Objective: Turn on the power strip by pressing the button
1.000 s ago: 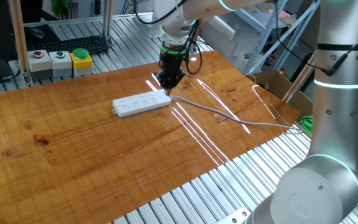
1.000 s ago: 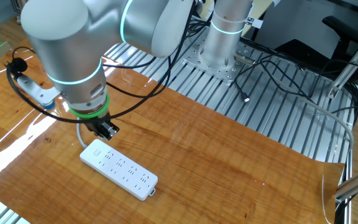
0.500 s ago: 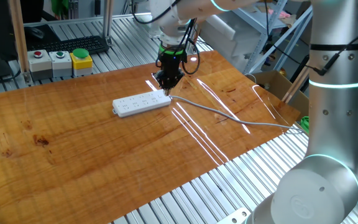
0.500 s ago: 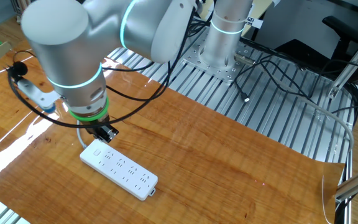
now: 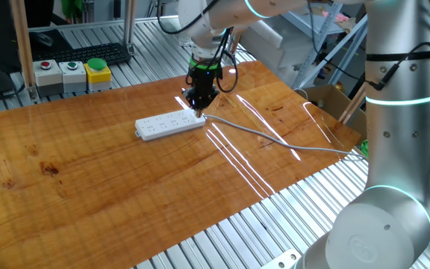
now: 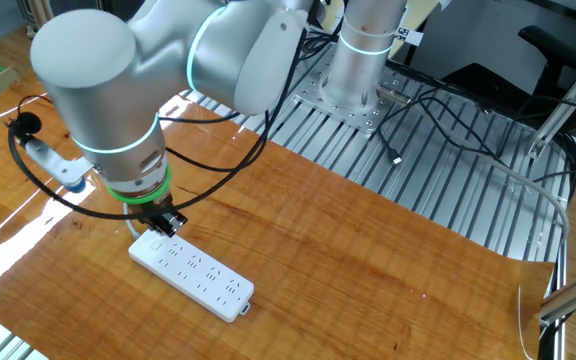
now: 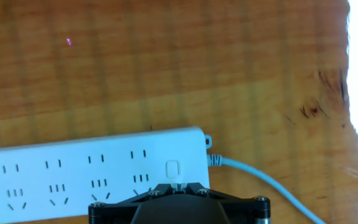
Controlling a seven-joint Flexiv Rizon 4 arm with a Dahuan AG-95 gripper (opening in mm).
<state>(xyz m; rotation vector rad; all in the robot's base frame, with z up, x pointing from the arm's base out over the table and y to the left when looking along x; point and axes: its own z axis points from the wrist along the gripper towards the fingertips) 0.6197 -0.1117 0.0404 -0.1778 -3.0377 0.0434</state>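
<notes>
Black two-finger hand [image 5: 196, 101], finger state indiscernible, poised over tiny white rocker button [image 7: 172, 168] on long white plastic power strip [image 6: 191, 268]; next: press straight down.

Went looking for anything readable and honestly came up empty. The power strip [image 7: 92, 171] had no brand, rating or numbers on its face in the hand view, only the socket slots, and the button [image 7: 173, 168] over at its 3 o'clock end, where the cable leaves, was plain white with no on/off mark I could make out. In the other fixed view there was a small black-and-white patterned tag [image 6: 405, 34] up around 12 o'clock, but it was way too tiny to read any characters on it.
</notes>
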